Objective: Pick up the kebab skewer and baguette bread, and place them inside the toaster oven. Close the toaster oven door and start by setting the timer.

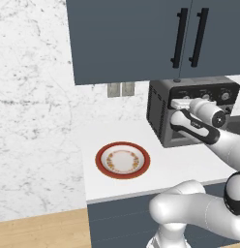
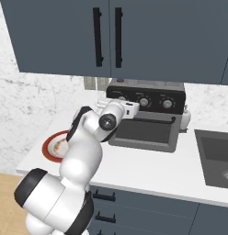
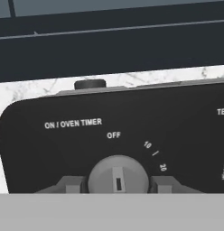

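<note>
- We see the gripper (image 3: 117, 184) at the toaster oven (image 2: 148, 121) on the counter (image 1: 170, 167); jaws flank the timer knob (image 3: 117, 177), pinch not confirmable.
- Knob looks rigid, smooth, possibly slippery; squeeze both sides, twist toward 10.

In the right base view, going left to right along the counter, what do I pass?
Red-rimmed round plate → boxy grey-silver toaster oven with black three-knob control panel → small white container beside the oven → dark grey sink basin. The arm overlaps the plate and oven, so I leave it out.
</note>
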You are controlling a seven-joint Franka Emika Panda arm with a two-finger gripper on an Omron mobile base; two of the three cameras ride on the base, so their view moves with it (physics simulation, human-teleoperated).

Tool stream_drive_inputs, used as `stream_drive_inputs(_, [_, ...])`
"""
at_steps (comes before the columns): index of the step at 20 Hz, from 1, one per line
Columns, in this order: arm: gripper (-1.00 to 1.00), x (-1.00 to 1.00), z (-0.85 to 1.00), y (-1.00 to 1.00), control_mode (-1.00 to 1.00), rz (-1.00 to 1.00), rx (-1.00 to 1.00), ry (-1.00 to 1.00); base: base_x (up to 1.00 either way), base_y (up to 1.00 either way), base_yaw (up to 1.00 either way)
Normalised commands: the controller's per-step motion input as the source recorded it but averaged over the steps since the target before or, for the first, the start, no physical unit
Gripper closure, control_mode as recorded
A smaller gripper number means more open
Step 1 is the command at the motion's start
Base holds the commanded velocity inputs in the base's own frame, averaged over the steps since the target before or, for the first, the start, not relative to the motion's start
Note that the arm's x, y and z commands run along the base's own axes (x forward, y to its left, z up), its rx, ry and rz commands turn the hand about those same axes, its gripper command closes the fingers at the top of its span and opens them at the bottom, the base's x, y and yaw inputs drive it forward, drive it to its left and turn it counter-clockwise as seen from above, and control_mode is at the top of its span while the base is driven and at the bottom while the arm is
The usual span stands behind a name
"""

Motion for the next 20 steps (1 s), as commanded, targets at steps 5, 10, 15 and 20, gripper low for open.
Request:
stream_drive_inputs(5, [1.00,0.00,0.00,-0.04,-1.00,0.00,0.00,0.00,0.00,0.00,0.00])
stream_drive_inputs(10, [1.00,0.00,0.00,-0.04,-1.00,0.00,0.01,0.00,0.00,0.00,0.00])
stream_drive_inputs(15, [1.00,-0.01,0.00,-0.09,-1.00,0.00,0.11,0.00,0.00,0.00,0.00])
stream_drive_inputs(20, [1.00,0.00,0.00,-0.04,-1.00,0.00,0.17,0.00,0.00,0.00,0.00])
